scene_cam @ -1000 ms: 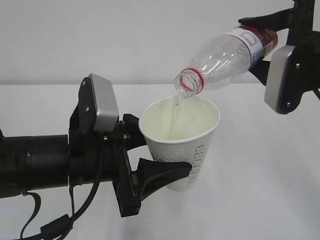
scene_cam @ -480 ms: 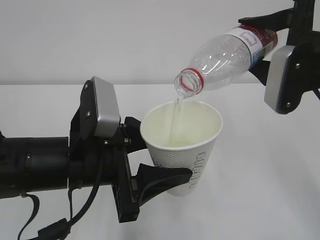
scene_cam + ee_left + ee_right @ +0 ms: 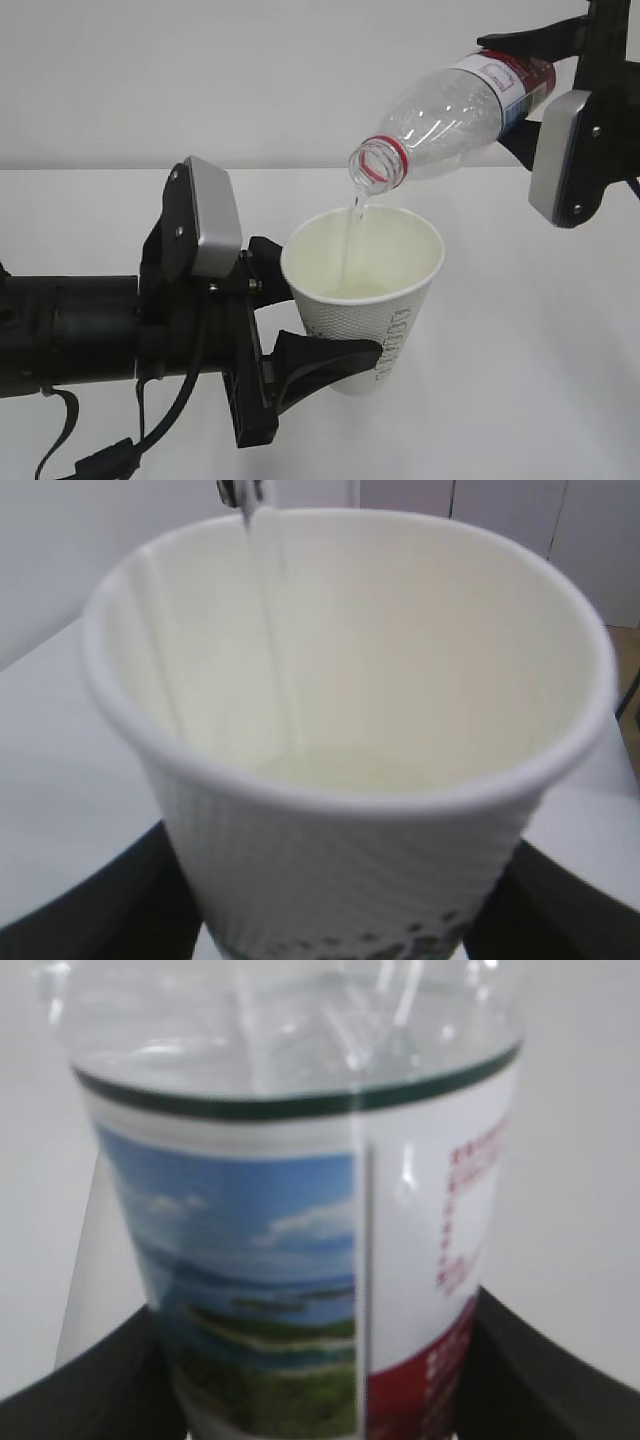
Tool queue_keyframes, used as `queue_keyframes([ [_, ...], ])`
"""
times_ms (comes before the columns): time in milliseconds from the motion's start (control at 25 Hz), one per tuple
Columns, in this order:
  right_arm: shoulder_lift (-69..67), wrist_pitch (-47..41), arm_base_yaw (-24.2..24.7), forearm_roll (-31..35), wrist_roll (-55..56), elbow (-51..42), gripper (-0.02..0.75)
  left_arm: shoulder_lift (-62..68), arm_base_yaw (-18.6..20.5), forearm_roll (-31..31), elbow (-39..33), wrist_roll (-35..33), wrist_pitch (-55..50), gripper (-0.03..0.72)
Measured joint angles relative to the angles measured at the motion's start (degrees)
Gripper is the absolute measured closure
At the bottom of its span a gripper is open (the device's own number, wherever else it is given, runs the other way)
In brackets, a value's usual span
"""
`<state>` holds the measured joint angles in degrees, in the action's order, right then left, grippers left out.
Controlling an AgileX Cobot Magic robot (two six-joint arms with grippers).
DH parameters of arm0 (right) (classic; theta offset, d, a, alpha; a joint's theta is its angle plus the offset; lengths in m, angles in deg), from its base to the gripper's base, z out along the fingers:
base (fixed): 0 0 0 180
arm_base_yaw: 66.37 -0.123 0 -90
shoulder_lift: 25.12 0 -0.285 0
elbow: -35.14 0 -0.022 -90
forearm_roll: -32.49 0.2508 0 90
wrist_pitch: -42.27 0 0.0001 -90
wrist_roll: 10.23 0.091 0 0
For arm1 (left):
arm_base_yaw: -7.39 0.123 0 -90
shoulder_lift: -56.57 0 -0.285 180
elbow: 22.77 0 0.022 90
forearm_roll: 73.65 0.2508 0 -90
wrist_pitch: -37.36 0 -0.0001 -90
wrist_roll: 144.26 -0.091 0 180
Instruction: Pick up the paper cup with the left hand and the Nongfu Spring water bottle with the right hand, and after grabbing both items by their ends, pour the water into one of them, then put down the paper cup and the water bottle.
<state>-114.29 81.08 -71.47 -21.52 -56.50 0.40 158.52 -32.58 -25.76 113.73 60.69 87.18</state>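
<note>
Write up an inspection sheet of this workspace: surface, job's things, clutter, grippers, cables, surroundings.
Surface: white table, bare where visible.
Job's things: paper cup upright, held above the table; Nongfu Spring water bottle tilted mouth-down over it, uncapped; thin stream of water falling into the cup, shallow pool at its bottom.
Clutter: nothing seen.
Grippers: left hand, jaws closed around the cup's wall; right hand, jaws closed on the bottle's labelled end.
Cables: black cable hangs under the left arm.
Surroundings: plain pale wall.

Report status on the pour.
Left claw gripping cup. Right claw gripping tilted bottle. Water streaming into cup. Nothing in the way.
</note>
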Motion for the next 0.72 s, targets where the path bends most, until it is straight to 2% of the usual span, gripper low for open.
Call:
queue_keyframes([
  [160,0.0,0.12,0.0,0.0,-0.09,0.0,0.211,0.0,0.0,0.13,0.0,0.0,0.0,0.174],
  [280,0.0,0.12,0.0,0.0,-0.09,0.0,0.233,0.0,0.0,0.16,0.0,0.0,0.0,0.174],
  [720,0.0,0.12,0.0,0.0,-0.38,0.0,0.235,0.0,0.0,1.66,0.0,0.1,0.0,0.174],
])
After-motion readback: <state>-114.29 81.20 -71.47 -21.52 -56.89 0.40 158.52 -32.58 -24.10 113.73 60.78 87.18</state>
